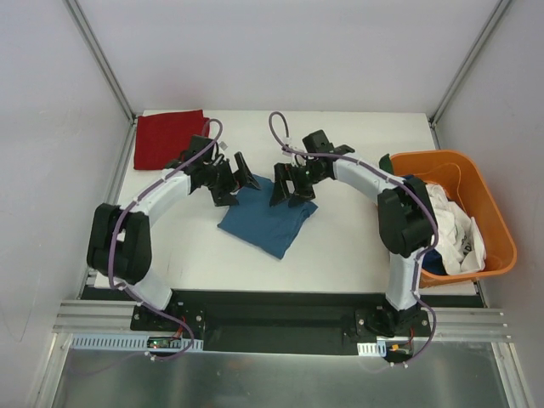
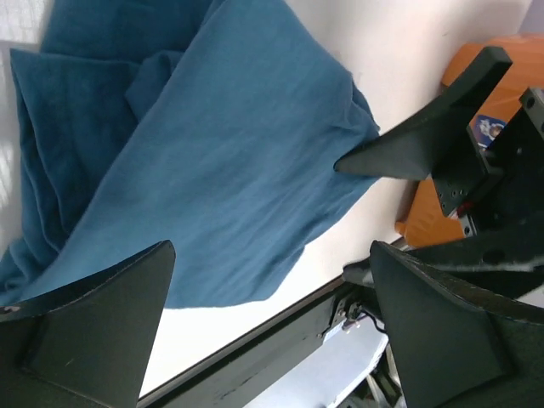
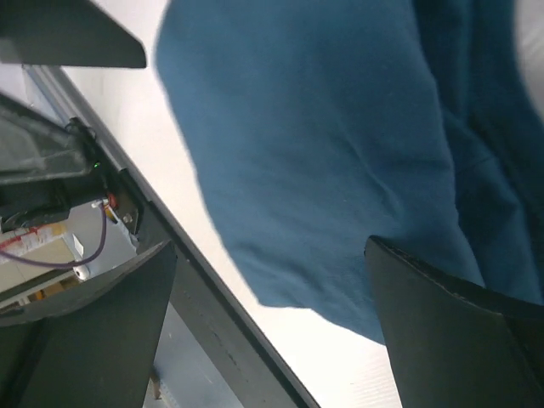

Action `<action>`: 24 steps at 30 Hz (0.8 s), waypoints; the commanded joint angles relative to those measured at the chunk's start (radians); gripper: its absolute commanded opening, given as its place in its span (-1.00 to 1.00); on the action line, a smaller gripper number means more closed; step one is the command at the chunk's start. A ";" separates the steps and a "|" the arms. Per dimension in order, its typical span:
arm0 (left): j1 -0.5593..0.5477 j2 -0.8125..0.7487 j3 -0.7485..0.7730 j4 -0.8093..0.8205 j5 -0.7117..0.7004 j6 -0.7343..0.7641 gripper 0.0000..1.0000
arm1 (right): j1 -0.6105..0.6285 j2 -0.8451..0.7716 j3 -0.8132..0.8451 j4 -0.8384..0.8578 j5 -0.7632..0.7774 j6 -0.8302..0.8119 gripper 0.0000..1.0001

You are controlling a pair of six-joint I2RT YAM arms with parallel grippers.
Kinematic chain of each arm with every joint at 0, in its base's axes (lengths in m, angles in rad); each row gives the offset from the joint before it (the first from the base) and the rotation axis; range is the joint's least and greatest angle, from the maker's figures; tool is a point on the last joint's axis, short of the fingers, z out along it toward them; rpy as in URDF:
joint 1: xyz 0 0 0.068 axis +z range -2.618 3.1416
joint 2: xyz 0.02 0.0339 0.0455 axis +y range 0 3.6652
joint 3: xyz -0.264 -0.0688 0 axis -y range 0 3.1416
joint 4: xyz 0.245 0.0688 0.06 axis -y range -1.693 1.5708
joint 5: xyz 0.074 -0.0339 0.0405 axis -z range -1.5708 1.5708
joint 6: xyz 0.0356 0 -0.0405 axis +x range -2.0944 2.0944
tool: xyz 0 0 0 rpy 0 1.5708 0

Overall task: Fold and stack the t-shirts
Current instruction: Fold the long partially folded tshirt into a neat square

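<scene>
A teal-blue t-shirt (image 1: pixel 268 218) lies folded in a rough square at the middle of the table; it fills the left wrist view (image 2: pixel 212 161) and the right wrist view (image 3: pixel 340 153). My left gripper (image 1: pixel 236 184) is open above its far left corner, holding nothing. My right gripper (image 1: pixel 289 188) is open above its far right corner, holding nothing. A deep red t-shirt (image 1: pixel 167 137) lies folded at the far left corner. White and blue shirts (image 1: pixel 450 225) lie heaped in the orange basket (image 1: pixel 497 223).
The orange basket stands at the table's right edge, next to my right arm. Metal frame posts rise at the far corners. The black base rail (image 1: pixel 272 310) runs along the near edge.
</scene>
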 commanded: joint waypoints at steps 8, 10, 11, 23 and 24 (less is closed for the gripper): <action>-0.034 0.232 0.051 0.012 0.026 0.006 0.99 | -0.028 0.222 0.194 -0.066 0.023 -0.063 0.93; -0.034 0.239 0.031 0.012 0.017 0.009 0.99 | -0.028 0.237 0.205 -0.083 0.028 -0.079 0.93; -0.034 0.236 0.018 0.012 0.012 0.010 0.99 | -0.028 0.247 0.209 -0.091 0.029 -0.091 0.93; -0.107 -0.103 -0.239 0.012 -0.058 -0.047 0.99 | 0.001 0.083 0.211 -0.200 0.051 -0.217 0.93; -0.110 -0.137 -0.244 0.011 -0.066 -0.048 0.98 | 0.004 0.060 0.216 -0.227 0.055 -0.226 0.93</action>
